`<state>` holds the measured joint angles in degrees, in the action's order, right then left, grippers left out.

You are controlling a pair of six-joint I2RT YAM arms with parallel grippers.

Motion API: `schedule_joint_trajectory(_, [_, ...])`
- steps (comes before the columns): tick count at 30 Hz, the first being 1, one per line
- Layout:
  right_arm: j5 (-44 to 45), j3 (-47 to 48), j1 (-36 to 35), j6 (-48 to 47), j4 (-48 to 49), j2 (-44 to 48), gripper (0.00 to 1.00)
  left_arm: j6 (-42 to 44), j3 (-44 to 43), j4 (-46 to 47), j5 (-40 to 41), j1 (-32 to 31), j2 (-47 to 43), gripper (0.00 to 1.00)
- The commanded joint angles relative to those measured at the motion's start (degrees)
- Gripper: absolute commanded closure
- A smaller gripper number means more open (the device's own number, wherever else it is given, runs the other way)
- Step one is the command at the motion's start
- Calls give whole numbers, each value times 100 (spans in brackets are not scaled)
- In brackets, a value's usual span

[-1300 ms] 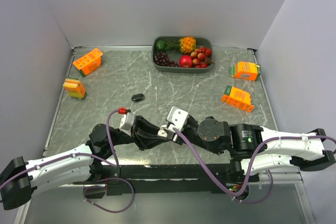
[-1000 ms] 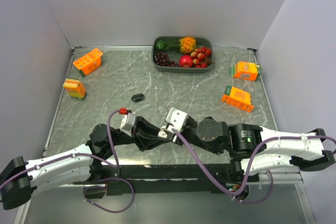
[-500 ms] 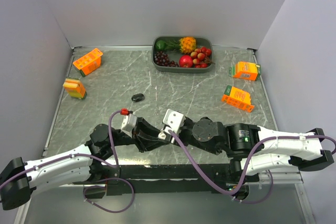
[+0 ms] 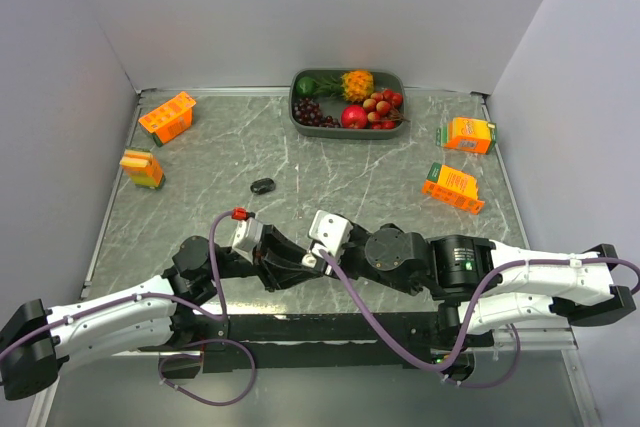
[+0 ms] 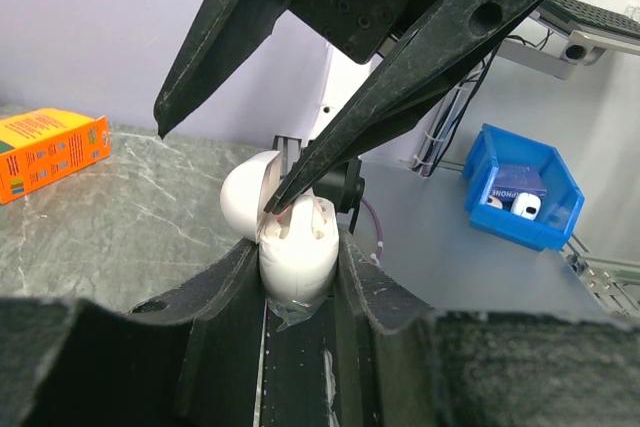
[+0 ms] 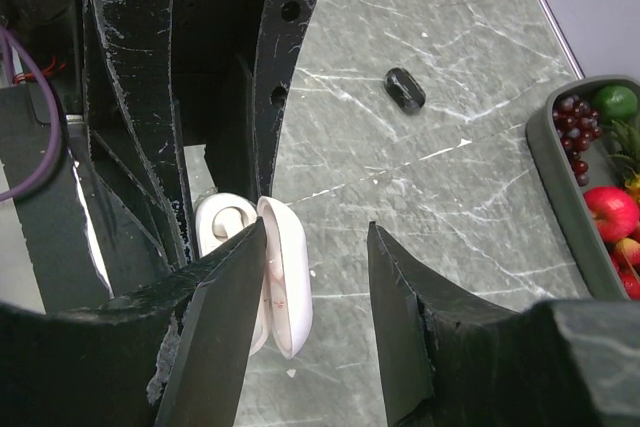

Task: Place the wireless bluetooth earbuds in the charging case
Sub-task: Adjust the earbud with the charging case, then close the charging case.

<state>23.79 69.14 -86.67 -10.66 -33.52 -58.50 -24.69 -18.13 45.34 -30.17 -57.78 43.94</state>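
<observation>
My left gripper [image 5: 298,247] is shut on the white charging case [image 5: 298,252] and holds it upright, with its lid [image 5: 247,187] swung open. The case also shows in the right wrist view [image 6: 285,282]. My right gripper [image 6: 318,227] is open, and its left finger [image 6: 215,292] rests against the case's open edge. In the top view both grippers meet at the near middle of the table [image 4: 303,262]. I cannot make out any earbuds; the case's sockets are partly hidden. A small black oval thing [image 4: 263,186] lies on the table, also in the right wrist view [image 6: 405,89].
A green tray of fruit [image 4: 299,119] stands at the back. Two orange cartons [image 4: 167,116] [image 4: 142,168] lie at the left and two more [image 4: 468,134] [image 4: 452,186] at the right. Walls close in the table on three sides.
Both grippers, still together at the case, have barely moved. The black oval thing and the cartons have not moved.
</observation>
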Motion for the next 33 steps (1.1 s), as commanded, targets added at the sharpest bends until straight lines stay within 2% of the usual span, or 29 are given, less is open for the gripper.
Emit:
schedule_joint_trajectory(1, [-376,231,-34,11,-32,137,45,105,-323,572,249,30,-9,99])
schedule_joint_trajectory(10, [-7,714,159,-200,249,348,39,61,-279,652,143,21,150,99])
schedule_joint_trajectory(15, [-58,565,834,150,434,568,40,61,-261,581,91,12,123,99])
schedule_joint_trajectory(17, [-225,670,1090,379,207,428,48,78,-252,581,64,21,88,99])
schedule_joint_trajectory(18, [-304,714,1335,545,-30,366,55,78,-244,590,73,21,62,99])
schedule_joint_trajectory(19, [-479,732,1407,608,-136,305,70,104,-218,599,64,21,44,99])
schedule_joint_trajectory(22, [-752,715,1548,740,-295,164,92,157,-182,651,56,21,9,99])
schedule_joint_trajectory(23, [-884,714,1548,749,-339,94,95,166,-182,660,64,12,0,99])
schedule_joint_trajectory(25, [-1068,732,1557,758,-479,6,100,192,-147,721,73,3,-17,99])
schedule_joint_trajectory(33, [-1877,820,1575,705,-752,-232,100,315,-156,669,170,-5,-88,99])
